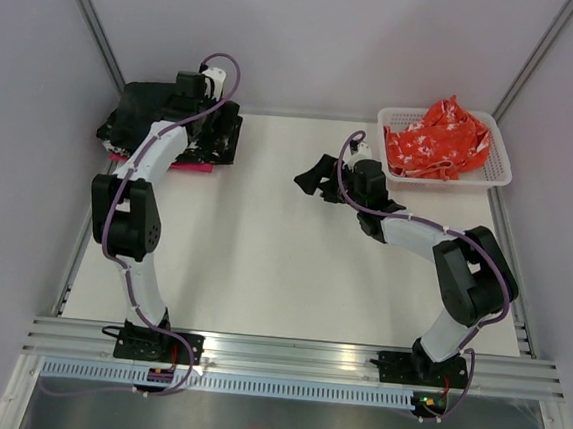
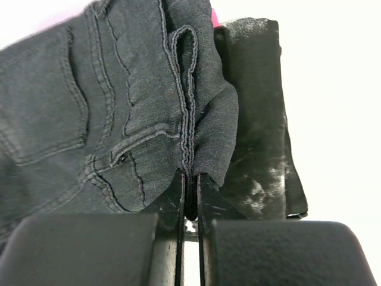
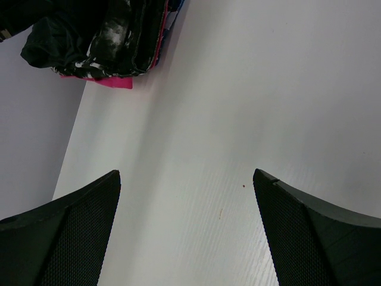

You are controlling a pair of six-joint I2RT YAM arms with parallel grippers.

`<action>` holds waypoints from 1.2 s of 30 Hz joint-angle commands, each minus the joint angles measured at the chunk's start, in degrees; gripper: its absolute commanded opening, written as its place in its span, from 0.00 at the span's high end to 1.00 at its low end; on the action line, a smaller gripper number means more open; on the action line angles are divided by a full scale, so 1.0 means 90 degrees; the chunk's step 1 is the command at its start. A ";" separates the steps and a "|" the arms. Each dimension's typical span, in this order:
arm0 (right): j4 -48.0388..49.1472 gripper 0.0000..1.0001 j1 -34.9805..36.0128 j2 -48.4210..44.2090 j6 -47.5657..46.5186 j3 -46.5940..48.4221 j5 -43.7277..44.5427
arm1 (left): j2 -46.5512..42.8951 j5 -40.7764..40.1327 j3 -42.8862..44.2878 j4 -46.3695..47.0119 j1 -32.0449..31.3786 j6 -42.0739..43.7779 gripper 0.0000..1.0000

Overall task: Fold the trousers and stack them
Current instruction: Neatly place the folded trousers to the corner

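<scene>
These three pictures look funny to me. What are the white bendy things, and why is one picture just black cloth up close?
The white bendy things are two robot arms bolted to a table. One picture looks down from above. The other two come from small cameras on each arm's wrist. The left claw is shut on a fold of the black trousers, so its camera sees cloth up close. They lie on a pile of folded clothes in the far left corner. The right claw is open, holds nothing, and hangs over bare table. A white basket holds orange-red cloth.
</scene>
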 commanded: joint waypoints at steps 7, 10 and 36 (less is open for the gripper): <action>0.0380 0.02 0.0013 -0.0151 -0.0041 -0.0055 0.0092 | -0.0052 -0.0091 0.0445 -0.1160 -0.0022 -0.1059 0.97; -0.0067 0.02 -0.0007 -0.0161 -0.0061 0.0208 0.0073 | -0.0413 0.0172 0.0259 -0.1180 -0.0022 -0.1215 0.64; -0.4551 0.02 -0.0016 -0.7073 -0.1194 -0.0737 0.3109 | -0.7597 0.2165 -0.4163 -0.1580 -0.0022 -0.3109 0.00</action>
